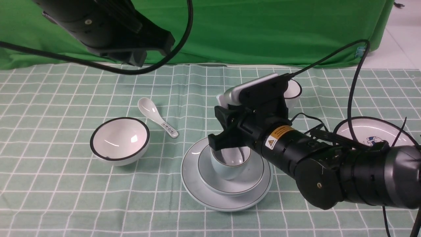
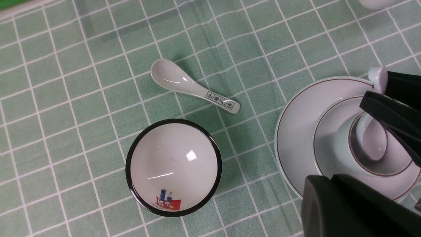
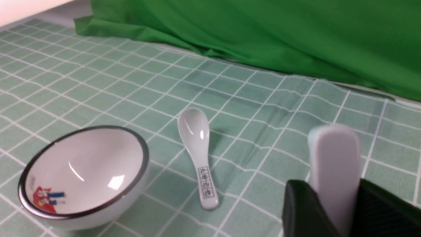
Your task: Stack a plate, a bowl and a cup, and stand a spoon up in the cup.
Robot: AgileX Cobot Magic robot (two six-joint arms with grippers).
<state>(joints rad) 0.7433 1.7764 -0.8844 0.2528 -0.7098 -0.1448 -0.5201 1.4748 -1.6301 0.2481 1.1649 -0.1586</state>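
Observation:
The pale blue-green plate (image 1: 194,184) lies at the table's front centre. On it sits the bowl (image 1: 253,177), and inside the bowl stands the cup (image 1: 223,169). The plain white spoon (image 3: 334,154) stands in the cup, scoop down (image 2: 373,138), with its handle rising behind the cup. My right gripper (image 1: 227,131) hangs just above the cup, with its fingers opening around the handle. Up at the back left my left gripper (image 2: 330,179) is raised and shut on nothing.
A black-rimmed white bowl (image 1: 120,140) stands left of the stack, and a spoon with a printed handle (image 1: 158,120) lies behind it. A cartoon plate (image 1: 371,131) sits at the right, a black-rimmed white cup (image 1: 294,92) behind the right arm. Green cloth hangs at the back.

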